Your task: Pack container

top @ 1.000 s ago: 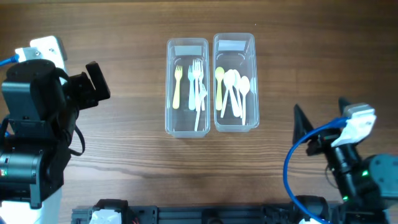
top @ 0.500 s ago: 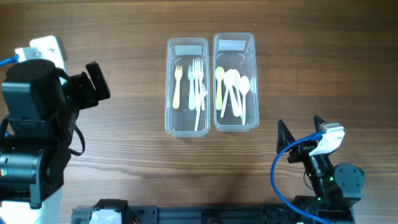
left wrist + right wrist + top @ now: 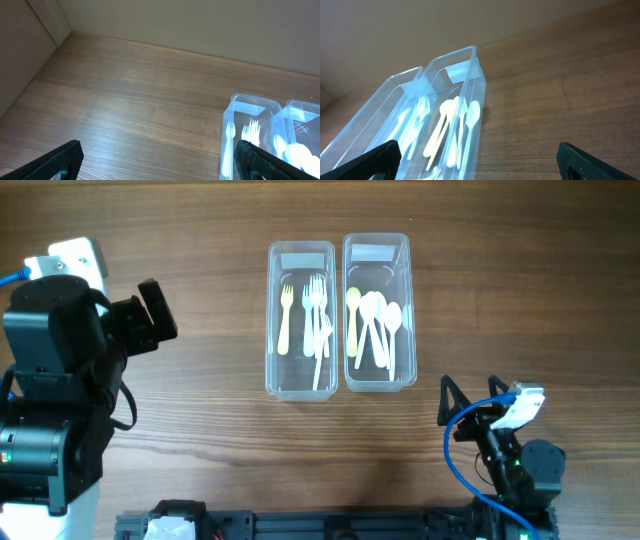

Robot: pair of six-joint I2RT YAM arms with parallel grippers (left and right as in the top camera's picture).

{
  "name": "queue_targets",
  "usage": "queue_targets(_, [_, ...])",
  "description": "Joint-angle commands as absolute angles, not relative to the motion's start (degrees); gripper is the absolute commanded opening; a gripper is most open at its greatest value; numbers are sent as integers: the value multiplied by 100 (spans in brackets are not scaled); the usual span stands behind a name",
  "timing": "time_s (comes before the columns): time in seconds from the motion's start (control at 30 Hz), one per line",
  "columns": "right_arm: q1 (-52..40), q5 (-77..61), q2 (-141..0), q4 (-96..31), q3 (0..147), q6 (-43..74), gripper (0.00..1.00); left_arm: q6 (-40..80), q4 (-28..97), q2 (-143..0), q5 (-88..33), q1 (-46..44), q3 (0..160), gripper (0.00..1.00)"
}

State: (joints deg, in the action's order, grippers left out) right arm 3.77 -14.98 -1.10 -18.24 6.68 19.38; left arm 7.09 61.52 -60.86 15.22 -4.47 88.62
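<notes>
Two clear plastic containers stand side by side at the table's middle. The left container (image 3: 301,320) holds several plastic forks (image 3: 315,315). The right container (image 3: 379,312) holds several plastic spoons (image 3: 375,325). Both also show in the right wrist view (image 3: 400,125) (image 3: 460,105) and at the lower right of the left wrist view (image 3: 250,135). My left gripper (image 3: 150,315) is open and empty, well left of the containers. My right gripper (image 3: 470,405) is open and empty, near the table's front edge, right of and below the spoon container.
The wooden table (image 3: 200,430) runs under everything. A blue cable (image 3: 455,465) loops off the right arm. The left arm's black body (image 3: 50,380) fills the left edge. A wall borders the table's far side in the wrist views.
My right arm has drawn back toward the front edge and folded down, its gripper shifting left. The left arm and the containers have not moved.
</notes>
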Motion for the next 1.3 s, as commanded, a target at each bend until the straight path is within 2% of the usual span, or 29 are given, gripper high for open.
queue_targets(0.0, [338,-1487,-21,-1785,663,2102,100,602,6139,-6075,1614,-410,8906,100])
queue_targets(0.83, [338,-1487,-21,-1787,663,2102,100,600,6176,-6051,1614,-410,8906,100])
queue_targets(0.9, [338,-1487,-21,-1787,663,2102,100,676,6525,-5749,1542,-410,8903,100])
queue_targets(1.0, [338,-1487,-21,-1787,663,2102,100,687,6657,-4851,655,-298,8694,100])
queue_targets(1.1, [338,-1487,-21,-1787,663,2102,100,685,6248,-3612,-163,80,7975,100])
queue_targets(1.27, [338,-1487,-21,-1787,663,2104,100,685,5374,-2025,-322,478,6036,100])
